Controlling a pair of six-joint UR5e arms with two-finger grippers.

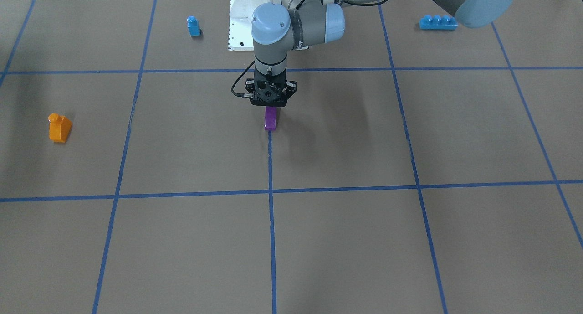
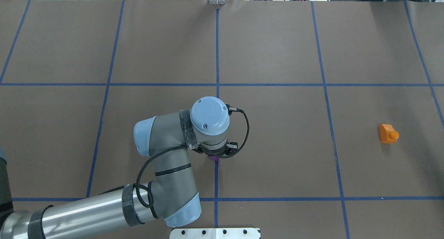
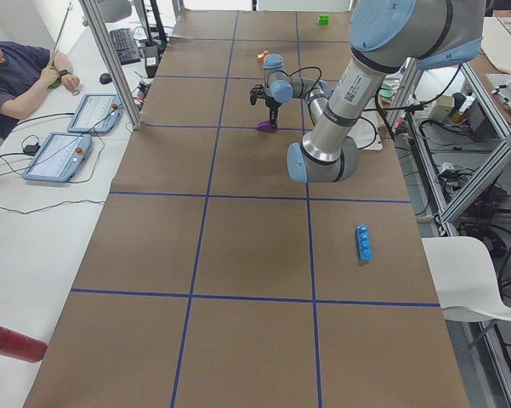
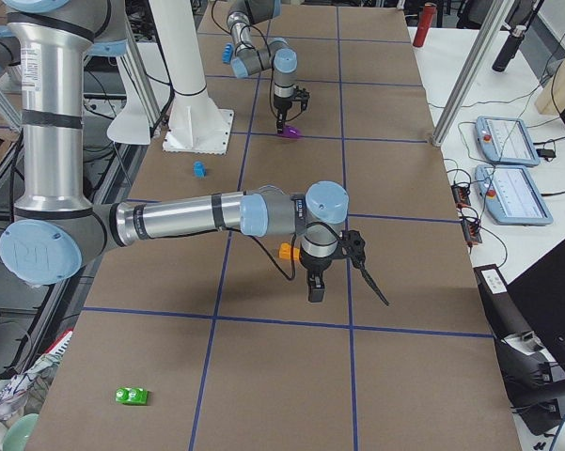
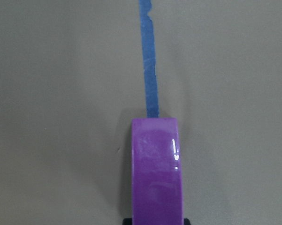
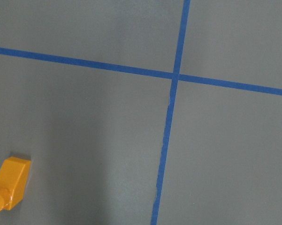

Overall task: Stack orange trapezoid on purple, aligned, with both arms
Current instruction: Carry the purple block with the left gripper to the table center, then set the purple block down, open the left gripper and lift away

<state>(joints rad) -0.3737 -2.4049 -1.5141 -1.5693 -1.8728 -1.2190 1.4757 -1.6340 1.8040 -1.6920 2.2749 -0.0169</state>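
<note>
The purple brick lies on a blue tape line near the table's middle. My left gripper comes straight down on it and is opening around it. In the left wrist view the purple brick fills the lower centre. The orange trapezoid lies on its side far off, toward my right, and also shows in the overhead view. My right gripper hangs just beside the orange trapezoid. I cannot tell whether it is open. The right wrist view shows the orange trapezoid at its lower left.
A small blue single-stud brick and a long blue brick lie near the robot's white base plate. A green brick lies at the table's right end. Blue tape lines grid the brown table.
</note>
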